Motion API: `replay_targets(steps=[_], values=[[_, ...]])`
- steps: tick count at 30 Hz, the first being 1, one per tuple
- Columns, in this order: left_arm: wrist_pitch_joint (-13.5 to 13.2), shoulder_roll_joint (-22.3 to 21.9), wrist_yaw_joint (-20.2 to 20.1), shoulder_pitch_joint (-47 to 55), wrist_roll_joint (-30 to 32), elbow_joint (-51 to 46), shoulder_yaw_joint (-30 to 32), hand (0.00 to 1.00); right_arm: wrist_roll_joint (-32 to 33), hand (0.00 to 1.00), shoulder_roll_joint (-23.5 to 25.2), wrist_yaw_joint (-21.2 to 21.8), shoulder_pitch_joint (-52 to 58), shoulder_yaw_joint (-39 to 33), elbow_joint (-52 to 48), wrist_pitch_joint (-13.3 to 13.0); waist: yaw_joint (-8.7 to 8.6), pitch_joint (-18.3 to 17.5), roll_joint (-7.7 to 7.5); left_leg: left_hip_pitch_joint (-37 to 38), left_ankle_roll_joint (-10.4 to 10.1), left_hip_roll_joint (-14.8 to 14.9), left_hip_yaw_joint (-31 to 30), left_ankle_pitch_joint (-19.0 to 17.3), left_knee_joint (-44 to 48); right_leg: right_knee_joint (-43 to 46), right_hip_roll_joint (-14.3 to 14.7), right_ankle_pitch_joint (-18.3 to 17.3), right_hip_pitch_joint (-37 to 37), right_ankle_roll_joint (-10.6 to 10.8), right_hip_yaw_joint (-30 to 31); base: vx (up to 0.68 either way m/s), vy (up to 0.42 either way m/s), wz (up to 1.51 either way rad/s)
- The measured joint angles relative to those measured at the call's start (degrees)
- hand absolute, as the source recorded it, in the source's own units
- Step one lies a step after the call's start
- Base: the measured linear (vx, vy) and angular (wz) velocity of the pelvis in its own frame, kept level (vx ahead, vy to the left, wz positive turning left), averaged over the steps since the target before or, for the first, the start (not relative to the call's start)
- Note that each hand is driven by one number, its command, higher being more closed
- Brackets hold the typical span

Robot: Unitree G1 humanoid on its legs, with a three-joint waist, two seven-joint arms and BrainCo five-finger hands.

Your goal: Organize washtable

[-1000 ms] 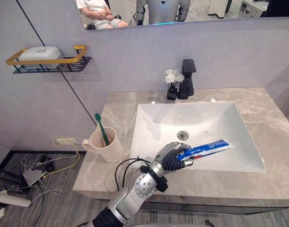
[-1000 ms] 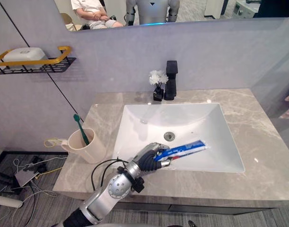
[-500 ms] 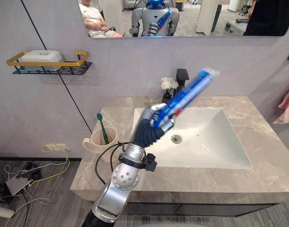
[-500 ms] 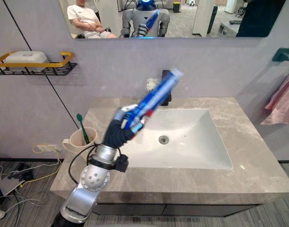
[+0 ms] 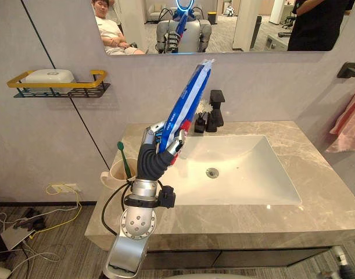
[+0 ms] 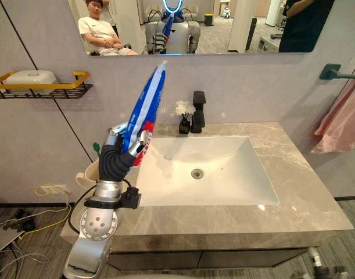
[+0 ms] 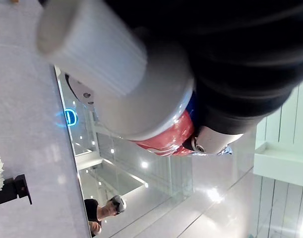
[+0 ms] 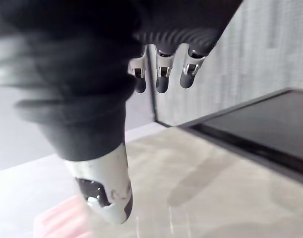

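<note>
Has lifted the toothpaste tube (image 5: 187, 102) since a second ago, from low over the near rim of the sink (image 5: 247, 168) to high above the counter (image 5: 316, 215), with the camera shifted as well. Grips it in the left hand (image 5: 154, 153), fingers and thumb curled tight round the red lower end, white cap (image 7: 91, 47) pointing down past the palm, flat crimped end pointing up and slightly right toward the mirror (image 5: 253, 26). Holds the blue-and-white tube steeply tilted in the air over the counter's left part, between the beige cup (image 5: 113, 173) and the sink, clear of both. Raises the right hand (image 8: 162, 74) fast with fingers fully spread, around nothing. Leaves a green toothbrush (image 5: 125, 158) standing in the cup, just left of the raised wrist. At the sink's far rim, a black faucet (image 5: 217, 110) beside a small white flower (image 5: 201, 109) in a dark vase. On the left wall, a gold-edged shelf (image 5: 78, 88) with a white soap box (image 5: 46, 76). On the right wall, a pink towel (image 5: 347, 125). In the mirror, a seated person (image 5: 110, 35) and the tube's reflection.
</note>
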Motion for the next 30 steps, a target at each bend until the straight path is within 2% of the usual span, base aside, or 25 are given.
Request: replay_targets(steps=[5,10,13,15,19,21,25,30], values=[[0.07,-0.73,-1.37,0.38,1.0,0.0,-0.2,1.0,-4.18,0.0,-0.19,-1.99,-0.08,0.08,-13.11,-1.12,-0.04,-0.14,-0.29,0.23,-0.47,0.28,1.11,-0.34,0.16,0.01,0.27,0.06,-0.36,-0.02,1.17,0.0,-0.011,-0.11],[0.13,-0.64,-2.63,0.44,1.02,0.0,-1.47,1.0,-6.01,0.0,-0.26,-1.89,-0.12,3.83,-24.03,-4.2,-0.13,-0.26,-0.38,0.08,-0.46,0.45,1.33,-1.15,0.9,0.02,0.31,0.06,-0.43,-0.01,1.5,-0.01,-0.008,-0.06],[0.13,-0.53,-4.98,0.45,1.0,-0.15,-3.05,1.0,-6.46,0.0,-0.67,2.36,-0.26,10.84,-30.08,-5.9,-0.01,-0.62,-0.47,-0.79,-0.44,0.53,1.18,-1.56,1.79,0.03,0.28,0.06,-0.99,0.0,1.49,-0.02,-0.012,-0.01],[0.13,-0.52,-6.67,0.45,0.95,-0.71,-4.58,1.0,-6.34,0.0,-0.96,6.85,-1.64,16.91,-32.17,-6.44,0.11,-1.09,-0.15,-1.72,-0.43,0.47,0.76,-1.56,2.14,0.08,0.22,0.17,-1.43,0.18,1.34,0.03,-0.009,0.05],[0.09,-0.43,-8.63,0.43,0.85,-0.97,-6.93,1.0,-4.18,0.0,-2.83,12.75,-4.67,23.18,-32.06,-6.59,0.32,-1.29,0.06,-2.57,-0.3,-0.36,-1.26,-1.54,2.25,-0.01,-0.09,0.28,-1.44,0.36,-0.01,0.0,-0.009,0.19],[0.09,-0.02,-8.64,0.39,0.82,-0.97,-7.37,1.0,-2.83,0.0,-3.39,13.99,-5.54,24.72,-31.47,-6.62,0.39,-1.38,0.22,-2.86,-0.22,-0.65,-1.79,-1.5,2.26,-0.04,-0.22,0.45,-1.37,0.66,-0.2,0.01,0.013,0.15],[0.04,2.15,-8.87,-0.02,0.17,-0.9,-7.9,1.0,3.3,0.0,-4.15,17.77,-7.09,30.95,-29.64,-6.09,0.47,-1.37,0.22,-3.78,-0.01,-1.46,-3.47,-1.38,2.59,-0.17,-0.67,0.54,-1.36,0.75,-0.7,-0.01,0.017,0.14],[-0.09,3.13,-9.69,-1.52,-0.25,-0.39,-7.81,1.0,6.26,0.0,-6.67,22.07,-7.98,37.77,-29.62,-4.04,0.37,-1.24,0.25,-5.01,0.68,-2.11,-5.07,-0.94,2.61,-1.72,-1.05,1.6,-1.29,0.64,-1.99,-0.03,0.002,0.13]])
